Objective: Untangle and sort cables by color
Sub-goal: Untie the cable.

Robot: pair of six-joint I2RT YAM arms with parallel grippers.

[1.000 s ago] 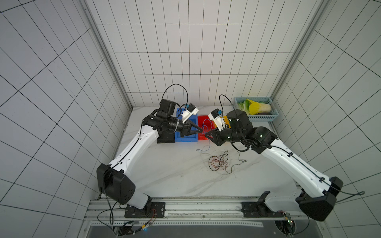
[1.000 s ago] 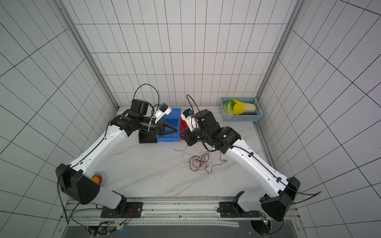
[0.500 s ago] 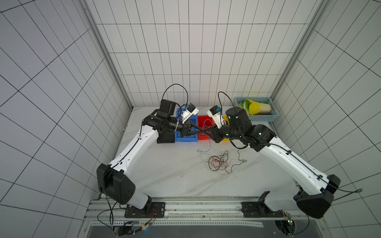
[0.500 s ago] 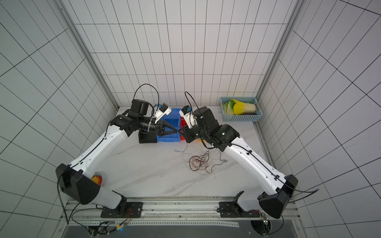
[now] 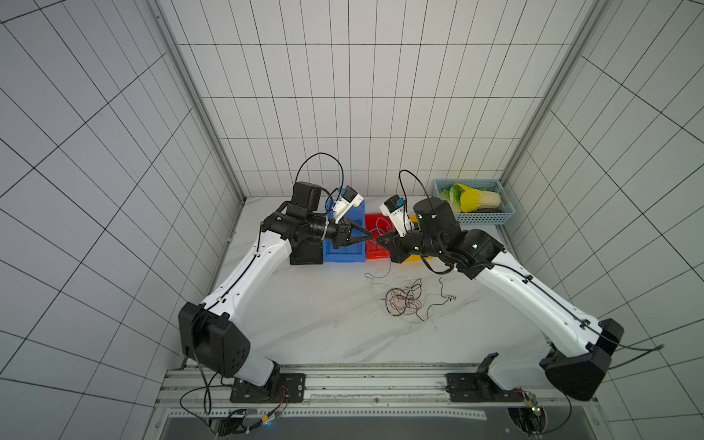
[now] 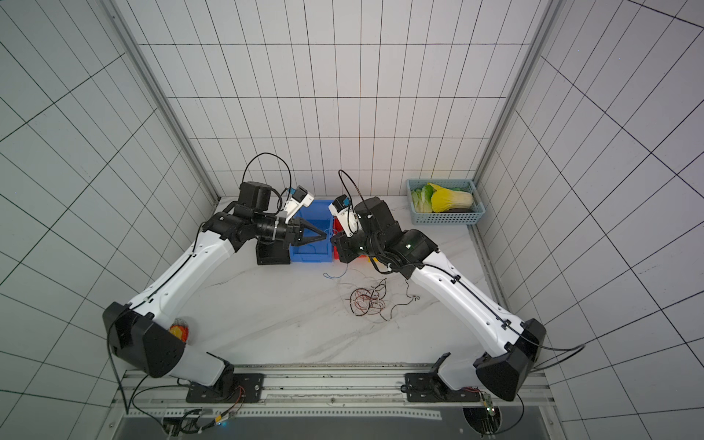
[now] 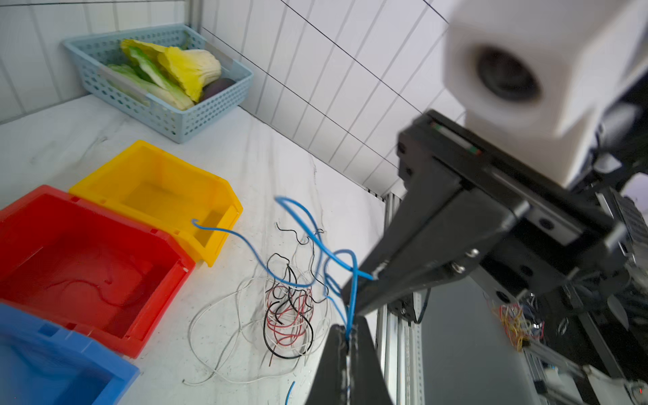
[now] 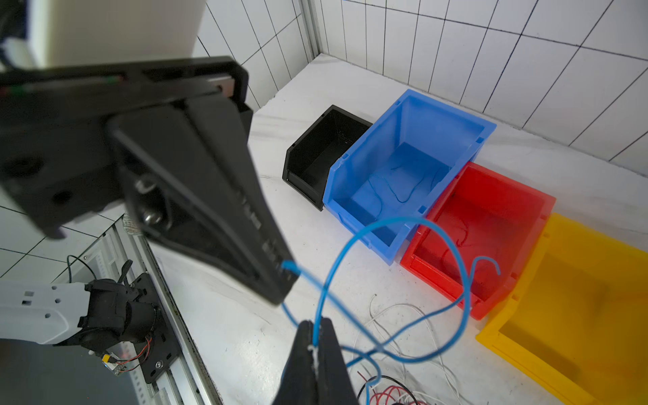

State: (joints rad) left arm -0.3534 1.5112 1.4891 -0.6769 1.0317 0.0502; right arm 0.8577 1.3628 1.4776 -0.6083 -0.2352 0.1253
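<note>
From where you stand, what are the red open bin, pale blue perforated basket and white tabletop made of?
Red open bin: probably moulded plastic; smooth, glossy walls.
Pale blue perforated basket: plastic too, by its even hole grid.
White tabletop: grey-veined marble look; stone or laminate, unclear.

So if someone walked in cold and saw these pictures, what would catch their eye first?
The left hand and right hand meet tip to tip above the table, both shut on a looping blue cable. Just behind them stands a bright row of bins, black, blue, red and yellow; nearer the robot lies a tangle of red, black and white cables.
</note>
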